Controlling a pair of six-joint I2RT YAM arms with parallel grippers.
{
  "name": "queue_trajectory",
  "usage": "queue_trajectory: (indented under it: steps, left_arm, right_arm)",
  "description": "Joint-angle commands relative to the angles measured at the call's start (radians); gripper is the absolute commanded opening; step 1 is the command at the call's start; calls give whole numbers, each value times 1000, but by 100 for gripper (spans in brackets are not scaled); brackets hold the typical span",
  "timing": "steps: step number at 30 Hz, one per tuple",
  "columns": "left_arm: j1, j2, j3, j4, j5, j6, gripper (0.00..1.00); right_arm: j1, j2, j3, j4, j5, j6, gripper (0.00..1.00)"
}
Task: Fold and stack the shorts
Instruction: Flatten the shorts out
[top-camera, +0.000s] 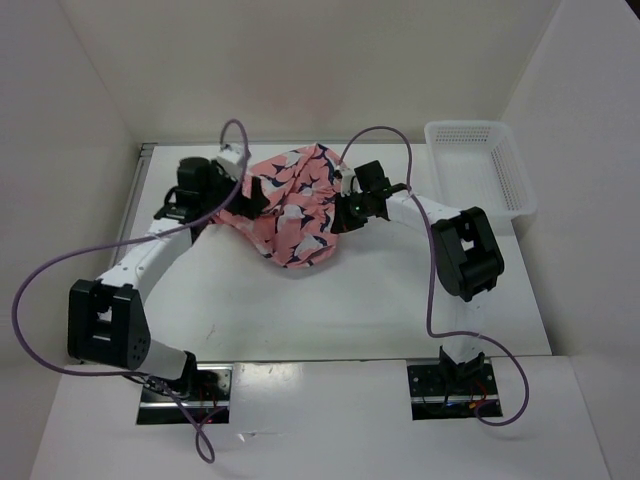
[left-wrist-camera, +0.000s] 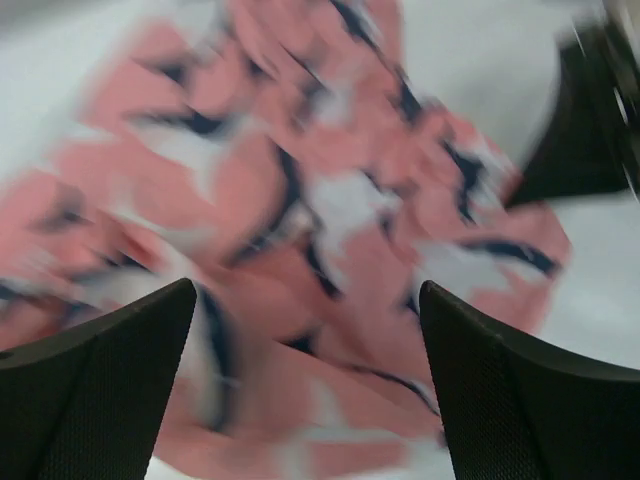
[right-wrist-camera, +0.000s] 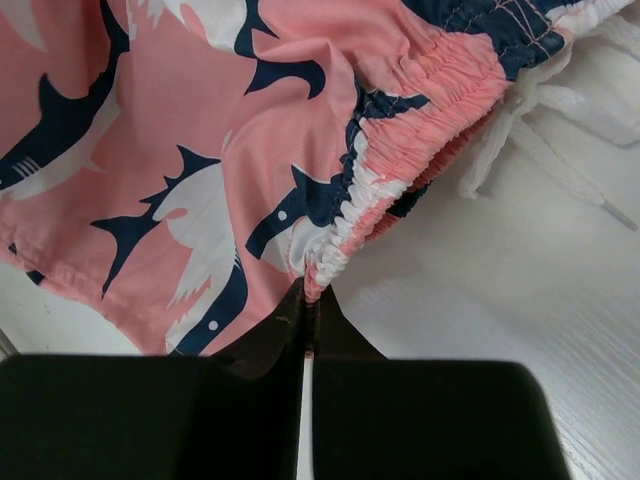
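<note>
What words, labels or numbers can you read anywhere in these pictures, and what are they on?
None can be read.
The shorts carry only a printed pattern of shapes, with no letters; the left wrist view of them is blurred.
The basket shows no label.

A lab-style robot test cell: plain white partition walls (top-camera: 300, 60), white table (top-camera: 300, 320), loose purple cables (top-camera: 429, 300).
</note>
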Motion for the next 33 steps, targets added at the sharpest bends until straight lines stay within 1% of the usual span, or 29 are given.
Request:
queue_trajectory:
  steps: [1, 4, 5, 6, 7, 8, 10, 11, 12, 13, 14, 15, 16, 18, 19, 21, 22, 23, 26, 27, 28, 31, 33]
  left_arm:
    - [-108, -21, -152, -127, 17, 2, 100]
    - [-108, -82, -168, -130, -73, 2, 100]
    - [-108, -94, -145, -147, -104, 2, 97]
    - [-87, -119, -125, -169, -142, 2, 90]
    - [-76, -130, -81, -217, -143, 2, 86]
    - [-66, -140, -58, -238, -161, 2, 80]
    - [-20, -163, -21, -300, -175, 2, 61]
    - [2, -164, 11, -330, -154, 2, 44]
    - [26, -164, 12, -363, -67, 2, 38]
    - [78, -148, 12, -426, -2, 2, 34]
    - [100, -121, -13, -451, 65, 2, 34]
    - [118, -105, -69, -466, 177, 2, 34]
    - [146, -92, -103, -466, 226, 2, 37]
    - [168, -59, -152, -444, 315, 2, 44]
    - [190, -41, -180, -405, 360, 2, 46]
    - [226, -16, -194, -355, 394, 2, 49]
    - [268, 11, -194, -336, 443, 2, 56]
    - [304, 33, -207, -291, 501, 2, 59]
    - [313, 63, -220, -217, 517, 2, 69]
    - [313, 74, -220, -162, 517, 2, 77]
    - [313, 85, -220, -132, 517, 2, 80]
    - [313, 148, -220, -13, 517, 2, 83]
    - [313, 169, -220, 70, 491, 2, 83]
  right_arm:
    - [5, -64, 7, 8, -29, 20, 0]
    - [5, -64, 17, 18, -38, 32, 0]
    - [5, -64, 17, 18, -52, 32, 0]
    - [5, -64, 26, 18, -52, 32, 0]
    - [5, -64, 26, 18, -61, 32, 0]
    - [5, -52, 26, 18, -61, 32, 0]
    - [5, -43, 35, 18, -61, 32, 0]
    - [5, -43, 44, 18, -52, 32, 0]
    - [5, -32, 44, 18, -52, 32, 0]
    - [5, -32, 55, 18, -52, 32, 0]
    - [5, -23, 55, 18, -52, 21, 0]
    - [5, -23, 64, 18, -52, 21, 0]
    - [5, -12, 75, 18, -43, 21, 0]
    - [5, -12, 87, 18, -43, 12, 0]
    - [5, -12, 96, 18, -43, 1, 0]
    - [5, -12, 96, 18, -43, 1, 0]
    - [5, -12, 96, 9, -43, -8, 0]
    - [5, -12, 96, 9, -43, -8, 0]
    - [5, -12, 87, 9, -43, -17, 0]
    - [5, -12, 87, 9, -55, -17, 0]
    - [5, -12, 87, 9, -70, -17, 0]
    - [5, -12, 66, 9, -84, -17, 0]
    - [5, -12, 54, 9, -84, -17, 0]
